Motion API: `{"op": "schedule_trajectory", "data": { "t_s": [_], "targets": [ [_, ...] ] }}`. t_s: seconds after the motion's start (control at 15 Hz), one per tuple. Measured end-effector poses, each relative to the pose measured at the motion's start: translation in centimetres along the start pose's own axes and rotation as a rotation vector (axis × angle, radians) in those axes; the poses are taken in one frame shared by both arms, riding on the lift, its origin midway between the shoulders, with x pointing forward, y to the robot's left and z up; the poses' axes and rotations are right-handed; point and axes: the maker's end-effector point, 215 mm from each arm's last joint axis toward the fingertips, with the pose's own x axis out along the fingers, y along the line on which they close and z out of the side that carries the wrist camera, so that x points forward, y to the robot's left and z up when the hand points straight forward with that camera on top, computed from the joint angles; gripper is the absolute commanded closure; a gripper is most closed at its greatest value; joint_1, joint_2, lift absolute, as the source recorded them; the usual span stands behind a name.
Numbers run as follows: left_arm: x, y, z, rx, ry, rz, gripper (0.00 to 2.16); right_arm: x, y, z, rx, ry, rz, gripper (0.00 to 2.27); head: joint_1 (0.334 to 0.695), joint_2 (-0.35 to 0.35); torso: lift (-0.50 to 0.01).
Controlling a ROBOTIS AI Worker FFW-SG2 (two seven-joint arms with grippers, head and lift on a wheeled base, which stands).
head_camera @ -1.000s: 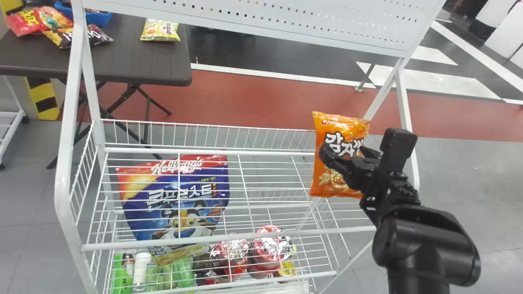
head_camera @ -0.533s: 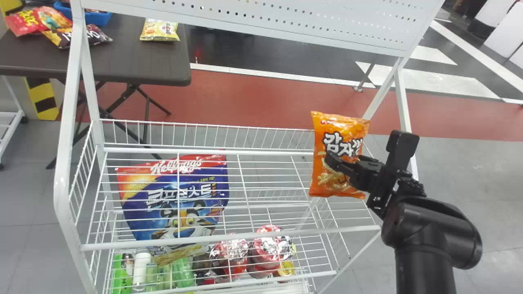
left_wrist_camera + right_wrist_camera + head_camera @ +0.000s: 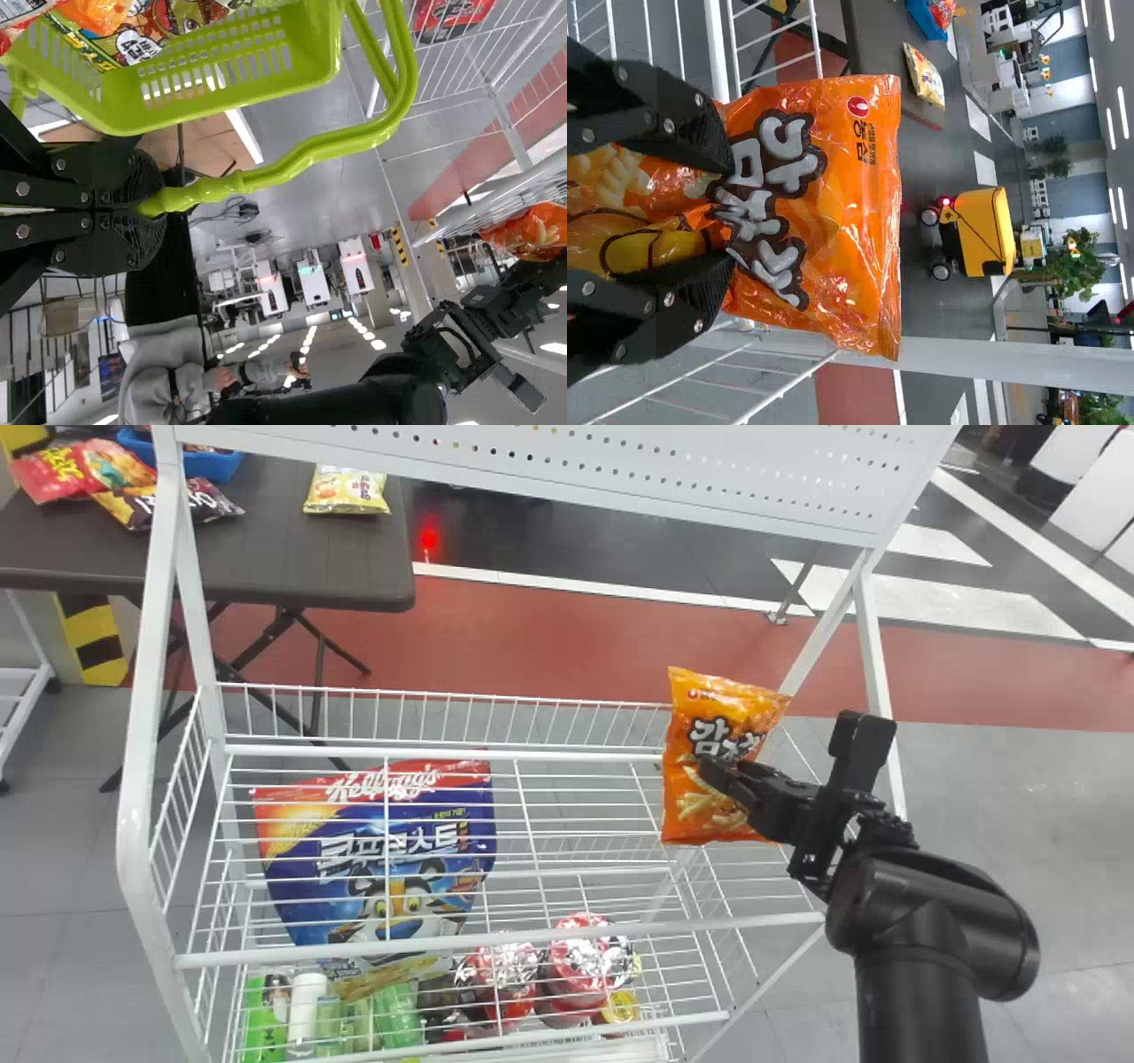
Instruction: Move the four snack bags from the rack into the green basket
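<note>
The right gripper (image 3: 725, 772) is at the rack's right end in the head view, shut on an orange snack bag (image 3: 704, 810). In the right wrist view, the bag (image 3: 846, 208) is creased between the fingertips of this gripper (image 3: 729, 215); whether it touches the wires I cannot tell. Upright in the rack (image 3: 532, 755) leans a large blue and red bag (image 3: 381, 877). My left gripper (image 3: 149, 205) is shut on the green basket's handle, beside the basket (image 3: 213, 102). Several snack bags (image 3: 133, 40), one of them orange, lie inside the basket.
Foil-topped cups (image 3: 589, 961) and bottles (image 3: 306, 1010) stand on the lower level. White posts (image 3: 146, 779) and a perforated panel (image 3: 576, 469) frame the rack. Behind it, a dark table (image 3: 292, 549) carries more snack bags and a blue bin.
The right gripper's fingers, apart earlier around the orange bag, have closed on it. In the head view, the bag has lately shifted slightly left and tilted. The blue bag has stayed put.
</note>
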Motion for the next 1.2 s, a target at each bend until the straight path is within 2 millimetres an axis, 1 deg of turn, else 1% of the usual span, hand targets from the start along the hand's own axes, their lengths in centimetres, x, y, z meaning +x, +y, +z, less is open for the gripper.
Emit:
{"op": "schedule_trajectory", "data": {
  "t_s": [0.2, 0.33, 0.4, 0.47, 0.53, 0.67, 0.73, 0.8, 0.87, 0.93, 1.07, 1.2],
  "targets": [
    [0.2, -0.2, 0.0, 0.003, 0.002, -0.003, 2.12, -1.0, 0.0, 0.2, -0.007, -0.042, -0.008, 2.24, 0.695, -0.35, 0.0],
    [0.2, -0.2, 0.0, 0.005, 0.002, -0.003, 2.12, -2.5, 0.5, 1.6, -0.024, -0.113, -0.007, 2.24, 0.695, -0.35, 0.0],
    [0.2, -0.1, 0.0, 0.004, 0.002, -0.002, 2.12, -3.7, 1.2, 2.6, -0.033, -0.155, 0.003, 2.24, 0.695, -0.35, 0.0],
    [0.2, -0.1, -0.1, 0.004, 0.002, -0.001, 2.12, -5.0, 2.2, 3.6, -0.043, -0.186, 0.018, 2.24, 0.695, -0.35, 0.0],
    [0.2, -0.1, -0.1, 0.004, 0.002, 0.0, 2.12, -6.7, 3.6, 4.8, -0.055, -0.221, 0.038, 2.24, 0.695, -0.35, 0.0],
    [0.3, -0.3, -0.3, 0.004, 0.003, -0.002, 2.12, -10.7, 7.0, 7.0, -0.071, -0.269, 0.075, 2.24, 0.695, -0.35, 0.0],
    [0.3, -0.3, -0.3, 0.003, 0.004, -0.002, 2.12, -12.4, 8.4, 7.1, -0.072, -0.257, 0.095, 2.23, 0.695, -0.35, 0.0],
    [0.2, -0.4, -0.4, 0.004, 0.004, -0.002, 2.12, -14.2, 10.0, 6.0, -0.053, -0.208, 0.126, 2.24, 0.695, -0.35, 0.0],
    [0.2, -0.4, -0.4, 0.007, 0.003, -0.003, 2.12, -15.7, 11.4, 4.4, -0.032, -0.153, 0.154, 2.23, 0.695, -0.35, 0.0],
    [0.1, -0.5, -0.5, 0.011, 0.003, -0.003, 2.12, -17.8, 13.2, 1.9, -0.014, -0.083, 0.19, 2.24, 0.695, -0.35, 0.0],
    [0.0, -0.5, -0.4, 0.014, 0.0, -0.004, 2.12, -20.7, 15.3, -2.6, 0.017, 0.029, 0.237, 2.24, 0.695, -0.35, 0.0],
    [-0.1, -0.5, -0.5, 0.014, -0.003, -0.005, 2.12, -23.4, 17.5, -8.1, 0.07, 0.16, 0.296, 2.23, 0.695, -0.35, 0.0]
  ]
}}
